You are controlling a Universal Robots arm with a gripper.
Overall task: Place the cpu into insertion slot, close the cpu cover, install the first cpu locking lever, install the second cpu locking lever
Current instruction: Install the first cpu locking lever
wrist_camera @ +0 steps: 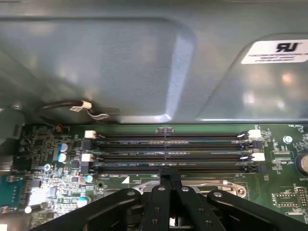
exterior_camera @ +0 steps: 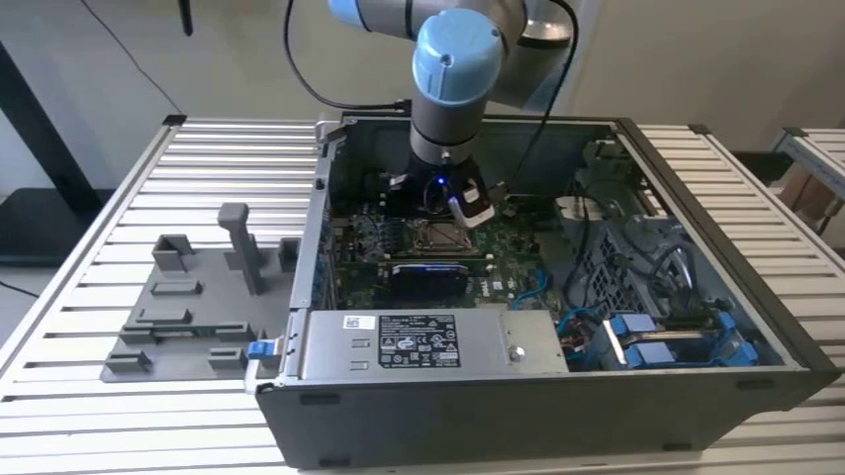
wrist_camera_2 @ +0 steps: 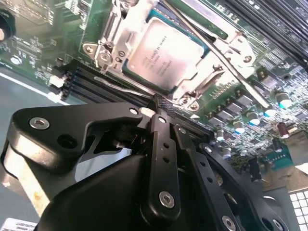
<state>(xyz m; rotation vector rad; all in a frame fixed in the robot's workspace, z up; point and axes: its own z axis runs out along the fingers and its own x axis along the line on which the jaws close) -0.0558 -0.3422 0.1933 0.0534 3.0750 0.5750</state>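
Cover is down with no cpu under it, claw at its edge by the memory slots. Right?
Not quite: the second wrist view shows the cpu seated inside the cover's cut-out. The cover is down, and the claw is at its edge by the memory slots.

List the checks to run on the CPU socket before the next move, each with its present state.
1. Silver-grey square cpu seated in the socket: ok.
2. Dark-silver metal frame cpu cover down around the chip: ok.
3. Thin wire lever nearest the hand latched: cannot tell.
4. Long straight lever rod along the cover's other side latched: cannot tell.
5. Black hand shut, tip at the socket's edge: ok.
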